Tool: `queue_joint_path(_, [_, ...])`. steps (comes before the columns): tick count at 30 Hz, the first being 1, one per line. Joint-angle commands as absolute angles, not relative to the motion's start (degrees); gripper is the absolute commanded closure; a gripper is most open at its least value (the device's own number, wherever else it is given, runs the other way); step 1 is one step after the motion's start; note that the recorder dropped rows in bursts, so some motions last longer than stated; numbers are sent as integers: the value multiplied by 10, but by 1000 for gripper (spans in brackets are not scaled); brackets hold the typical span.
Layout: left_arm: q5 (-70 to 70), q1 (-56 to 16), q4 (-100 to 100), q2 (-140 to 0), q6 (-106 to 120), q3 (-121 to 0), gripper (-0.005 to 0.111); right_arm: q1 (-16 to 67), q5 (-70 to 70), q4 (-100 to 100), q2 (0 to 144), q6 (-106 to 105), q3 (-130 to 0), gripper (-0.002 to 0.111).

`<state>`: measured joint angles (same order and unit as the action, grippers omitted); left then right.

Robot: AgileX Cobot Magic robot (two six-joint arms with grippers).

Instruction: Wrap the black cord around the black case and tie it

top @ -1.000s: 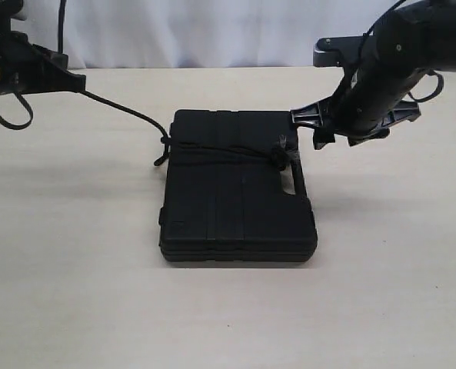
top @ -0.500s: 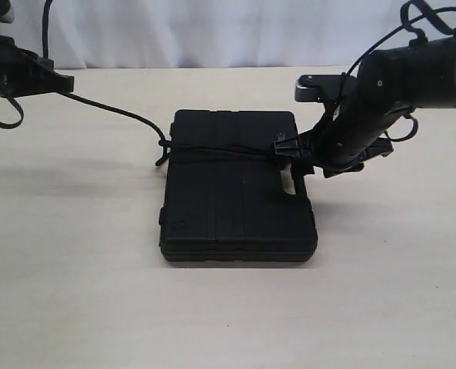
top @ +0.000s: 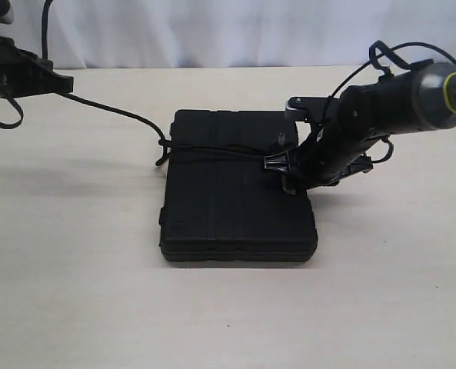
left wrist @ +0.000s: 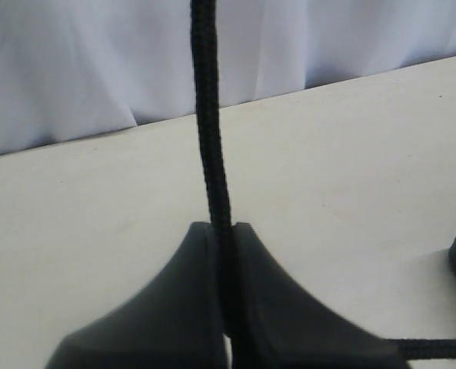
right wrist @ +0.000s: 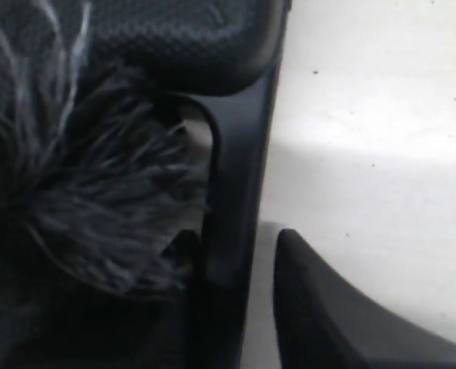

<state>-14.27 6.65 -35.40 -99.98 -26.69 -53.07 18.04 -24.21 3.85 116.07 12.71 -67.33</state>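
- The flat rectangular matte black plastic case (top: pixel 235 211) lay in the middle of the pale table (top: pixel 74 277).
- The long thin black braided cord (top: pixel 120 112) ran from the left gripper (top: pixel 61 81), which pinched it tight, to the case and then across the lid.
- The right gripper (top: pixel 280 164) was at the handle edge of the case, its jaws apart; one finger (right wrist: pixel 320 315) stood clear of the handle bar (right wrist: pixel 229 200).
- The fuzzy greyish knot (right wrist: pixel 97 192) of the cord lay just beside that bar.
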Motion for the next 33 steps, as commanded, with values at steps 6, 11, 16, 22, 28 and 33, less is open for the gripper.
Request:
queue_joint_path(6, [-155,67,-261,-995,-273,-535,107,159,-204,43,1157,124,-672,104])
queue_joint_path(11, [-154,72,-246,-995,-271,-535,107,121,-226,43,1156,124,-663,104])
queue_joint_path(16, [-97,105,-248,-995,-267,-535,107,89,-212,43,1155,124,-649,104])
queue_joint_path(22, [-15,140,-248,-1003,-236,-534,107,80,-196,43,1155,124,-649,104])
queue_joint_path(28, [0,146,-264,-1048,-221,-534,107,80,-196,43,1155,123,-649,104])
queue_joint_path(33, [-5,167,-268,-1079,-210,-534,107,80,-198,43,1155,122,-649,104])
